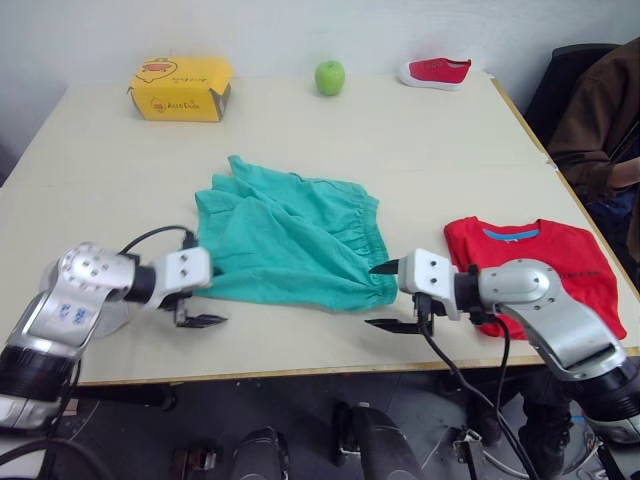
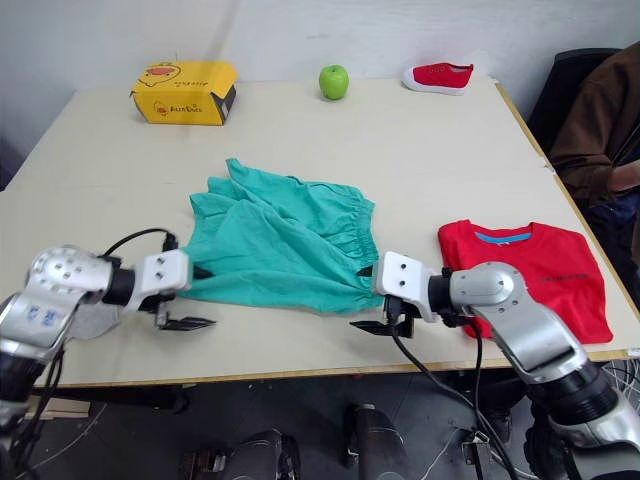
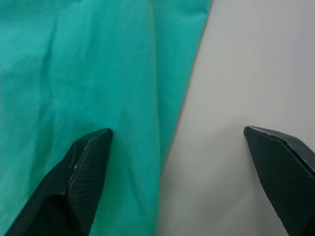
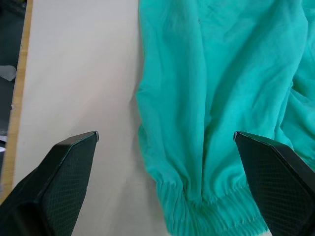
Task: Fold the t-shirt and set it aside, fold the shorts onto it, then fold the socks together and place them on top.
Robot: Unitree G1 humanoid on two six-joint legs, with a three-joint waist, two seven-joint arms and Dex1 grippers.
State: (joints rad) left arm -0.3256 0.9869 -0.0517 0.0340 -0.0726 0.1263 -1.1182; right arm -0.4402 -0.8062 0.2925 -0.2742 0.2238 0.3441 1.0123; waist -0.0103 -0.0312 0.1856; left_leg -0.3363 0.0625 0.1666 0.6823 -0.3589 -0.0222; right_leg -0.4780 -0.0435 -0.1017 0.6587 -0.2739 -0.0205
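Note:
The teal shorts [image 1: 285, 240] lie spread and rumpled in the middle of the table [image 1: 430, 150]. My left gripper [image 1: 210, 298] is open at their near left edge, one finger [image 3: 86, 167] over the fabric and the other over bare table. At the near right corner, by the gathered hem [image 4: 206, 211], my right gripper [image 1: 370, 296] is open with the hem between its fingers. The red t-shirt [image 1: 560, 260] lies folded at the table's near right, behind my right arm. A light grey patch [image 2: 92, 322] under my left forearm may be the socks; most of it is hidden.
At the back of the table stand a yellow box [image 1: 180, 88], a green apple [image 1: 330, 77] and a small red shoe [image 1: 435, 72]. A person in a brown jacket [image 1: 605, 110] sits past the right edge. The front edge is close below both grippers.

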